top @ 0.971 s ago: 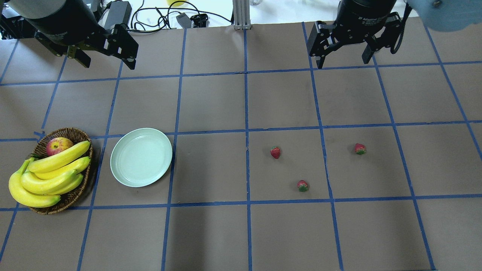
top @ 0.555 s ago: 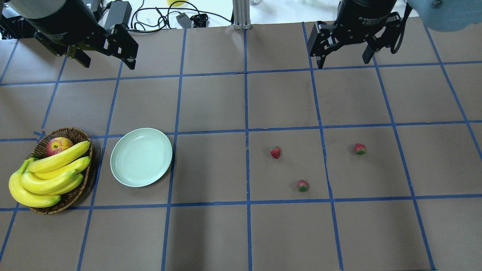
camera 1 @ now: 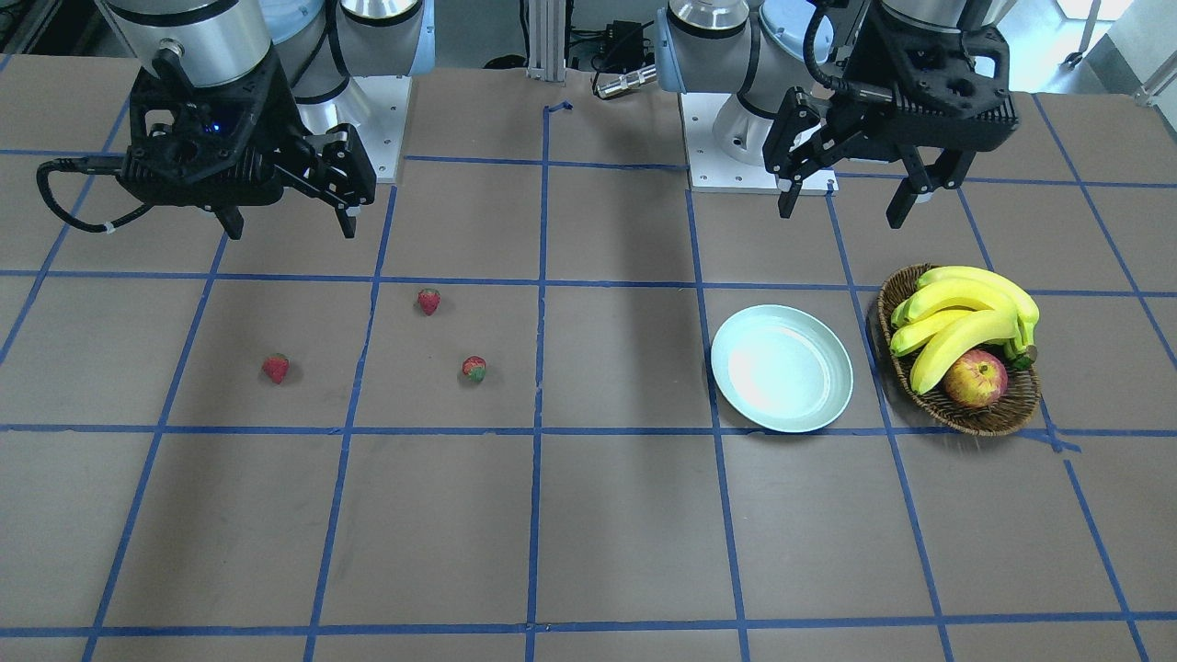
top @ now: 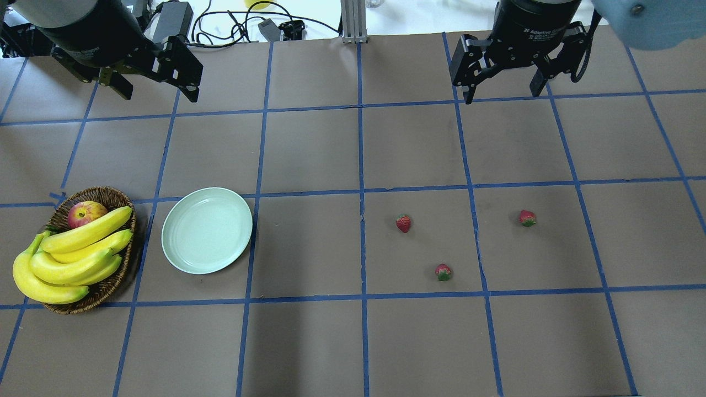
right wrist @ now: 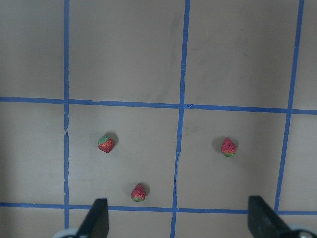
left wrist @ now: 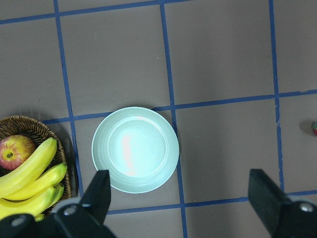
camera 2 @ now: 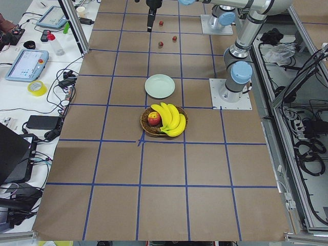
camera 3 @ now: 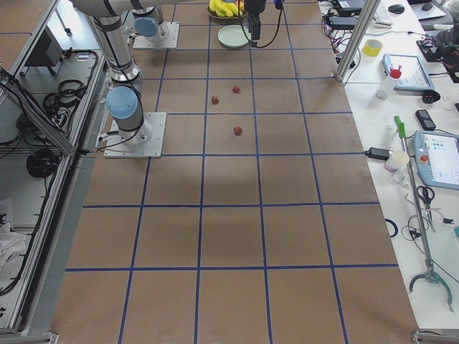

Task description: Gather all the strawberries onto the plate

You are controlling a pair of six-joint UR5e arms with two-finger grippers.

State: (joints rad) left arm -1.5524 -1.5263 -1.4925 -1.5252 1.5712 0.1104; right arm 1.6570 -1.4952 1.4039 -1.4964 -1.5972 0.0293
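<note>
Three small red strawberries lie apart on the brown table, in the overhead view at the left [top: 403,223], at the right [top: 527,218] and nearer the front [top: 443,272]. They also show in the right wrist view [right wrist: 106,144] [right wrist: 139,192] [right wrist: 228,147]. The pale mint plate [top: 207,230] is empty and stands next to the basket; it also shows in the left wrist view [left wrist: 134,149]. My left gripper [top: 157,91] is open and empty, high above the table behind the plate. My right gripper [top: 502,95] is open and empty, high behind the strawberries.
A brown wicker basket [top: 110,196] at the left holds a bunch of bananas [top: 71,253] and a red-yellow apple [top: 85,213]. Cables and a power brick [top: 174,19] lie beyond the table's far edge. Blue tape lines grid the table.
The right gripper has shifted very slightly at the wrist. The strawberries, plate and left gripper have not moved.
</note>
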